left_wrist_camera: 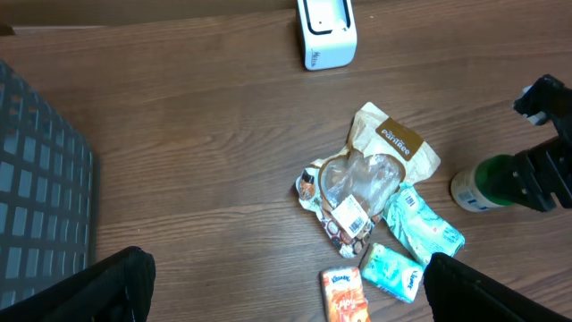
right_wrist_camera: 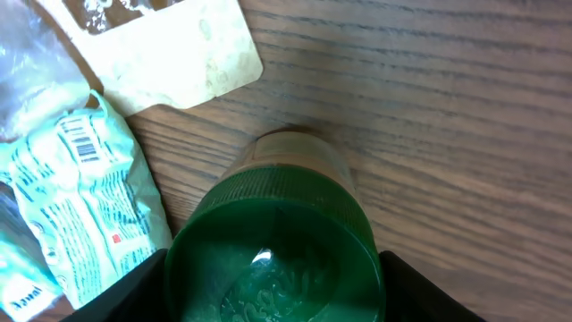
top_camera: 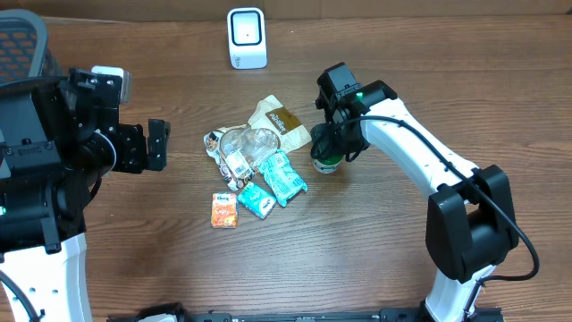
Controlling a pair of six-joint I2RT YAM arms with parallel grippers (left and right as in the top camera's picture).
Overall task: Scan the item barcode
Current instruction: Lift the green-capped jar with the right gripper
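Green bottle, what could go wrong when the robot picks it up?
The right gripper sits around the round cap of the green bottle; a grip there might slip or tip it. The teal packet lies just beside it and could get bumped. No barcode shows on the bottle from here, so it may need turning toward the white scanner.

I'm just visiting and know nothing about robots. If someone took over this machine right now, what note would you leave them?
Left claw: open, empty, off to one side.
Right claw: straddling the green-capped bottle; unclear whether it grips.
The bottle is on the table beside the pile of packets; the white scanner sits at the far edge.
Done: bottle reached, not lifted.
Left: grip it, lift it, show its barcode to the scanner.
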